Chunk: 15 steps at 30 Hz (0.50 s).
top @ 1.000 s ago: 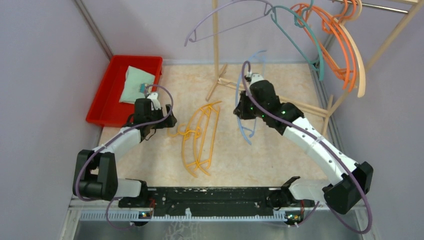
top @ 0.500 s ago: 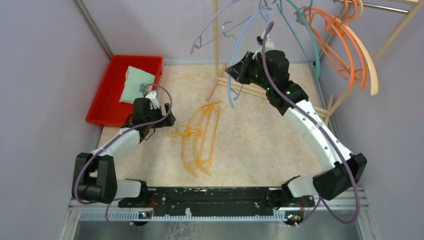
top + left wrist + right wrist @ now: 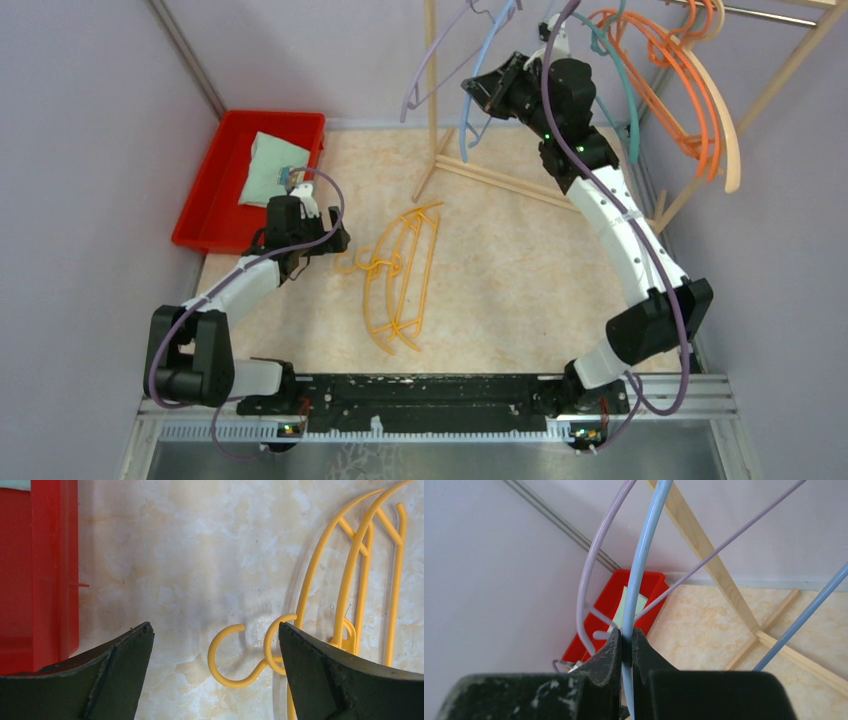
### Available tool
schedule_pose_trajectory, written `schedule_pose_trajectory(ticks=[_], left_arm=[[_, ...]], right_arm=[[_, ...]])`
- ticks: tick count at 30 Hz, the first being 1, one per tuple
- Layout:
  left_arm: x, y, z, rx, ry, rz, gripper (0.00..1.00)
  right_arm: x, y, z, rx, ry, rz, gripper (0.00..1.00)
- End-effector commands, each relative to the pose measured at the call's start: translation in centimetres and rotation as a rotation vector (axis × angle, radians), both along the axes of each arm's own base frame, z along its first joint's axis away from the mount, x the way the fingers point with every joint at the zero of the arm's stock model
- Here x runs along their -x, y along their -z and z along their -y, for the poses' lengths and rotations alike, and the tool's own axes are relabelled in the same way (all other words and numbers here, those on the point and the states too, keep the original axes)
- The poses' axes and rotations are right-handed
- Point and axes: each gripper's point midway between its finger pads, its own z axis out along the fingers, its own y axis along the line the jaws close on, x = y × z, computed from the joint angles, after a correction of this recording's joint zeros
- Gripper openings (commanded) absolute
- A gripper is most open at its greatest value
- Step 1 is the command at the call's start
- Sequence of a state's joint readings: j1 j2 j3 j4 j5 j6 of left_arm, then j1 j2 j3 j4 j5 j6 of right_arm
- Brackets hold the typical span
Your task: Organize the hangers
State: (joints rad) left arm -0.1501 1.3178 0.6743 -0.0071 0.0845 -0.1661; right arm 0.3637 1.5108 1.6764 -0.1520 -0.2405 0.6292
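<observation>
My right gripper [image 3: 478, 88] is shut on a light blue hanger [image 3: 483, 75] and holds it high by the rack; in the right wrist view [image 3: 626, 642] its jaws pinch the blue bar [image 3: 644, 555]. A lavender hanger [image 3: 435, 62] hangs just left of it. Teal [image 3: 622, 85], orange [image 3: 690, 95] and beige [image 3: 733, 125] hangers hang at the upper right. Two yellow hangers [image 3: 400, 275] lie on the table. My left gripper [image 3: 335, 240] is open, low above the table, its jaws either side of the yellow hooks [image 3: 240, 655].
A red bin [image 3: 225, 175] holding a pale green cloth [image 3: 268, 165] stands at the back left. Wooden rack poles [image 3: 431, 80] rise at the back, with base bars [image 3: 520, 185] on the table. Purple walls close in both sides.
My right arm has lifted the light blue hanger from near the table up toward the rack's top, and the hung hangers have swayed. The left arm has stayed put.
</observation>
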Motion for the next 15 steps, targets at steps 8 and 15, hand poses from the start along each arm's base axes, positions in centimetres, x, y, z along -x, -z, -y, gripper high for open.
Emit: schedule_pose_trajectory(ticks=[8,15], left_arm=[[-0.2,0.3,-0.6,-0.026,-0.016,0.007,1.0],[-0.3,0.5,-0.9,-0.028,-0.024,0.002,1.0]], right_arm=[[-5.5,-6.5,1.8,-0.128,0.015,0.201,0.0],[-6.7,-7.1,2.0,-0.14,0.006,0.218,0.0]])
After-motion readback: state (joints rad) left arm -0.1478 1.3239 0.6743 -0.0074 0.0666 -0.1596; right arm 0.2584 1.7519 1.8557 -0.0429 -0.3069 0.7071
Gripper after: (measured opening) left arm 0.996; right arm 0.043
